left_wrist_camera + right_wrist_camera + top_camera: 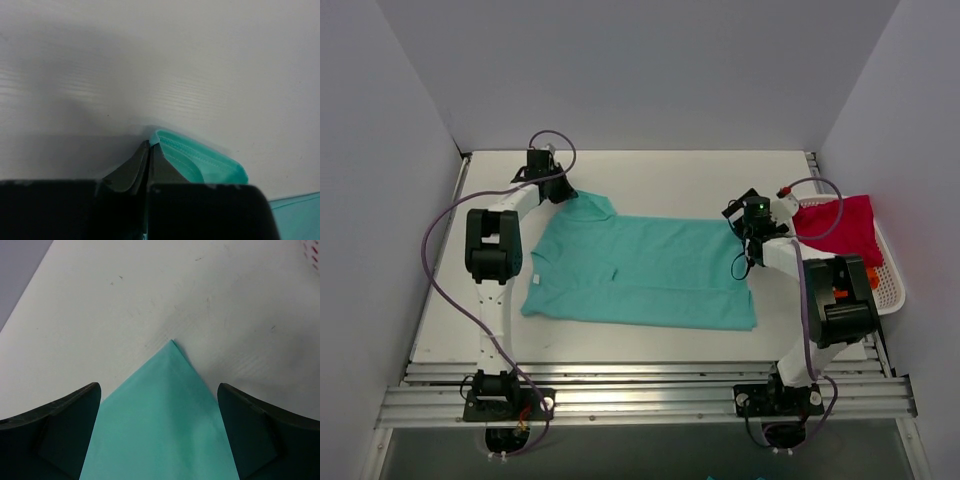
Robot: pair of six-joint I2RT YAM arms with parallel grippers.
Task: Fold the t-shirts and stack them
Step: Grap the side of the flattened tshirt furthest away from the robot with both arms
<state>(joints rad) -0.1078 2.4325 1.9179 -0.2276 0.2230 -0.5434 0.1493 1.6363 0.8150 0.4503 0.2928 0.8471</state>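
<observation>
A teal t-shirt (640, 270) lies spread flat across the middle of the white table. My left gripper (563, 190) is at its far left corner, shut on the sleeve hem (200, 160), which bunches beside the closed fingers (135, 170). My right gripper (740, 222) is open over the shirt's far right corner (170, 390), one finger (65, 415) on each side of the cloth point, not holding it. A magenta-red t-shirt (840, 225) lies crumpled in the basket at the right. An orange shirt (875, 275) shows a small patch beside the right arm.
A white slotted plastic basket (890, 290) stands at the table's right edge, close to my right arm. Grey walls enclose the table on the left, back and right. Aluminium rails (640, 385) run along the near edge.
</observation>
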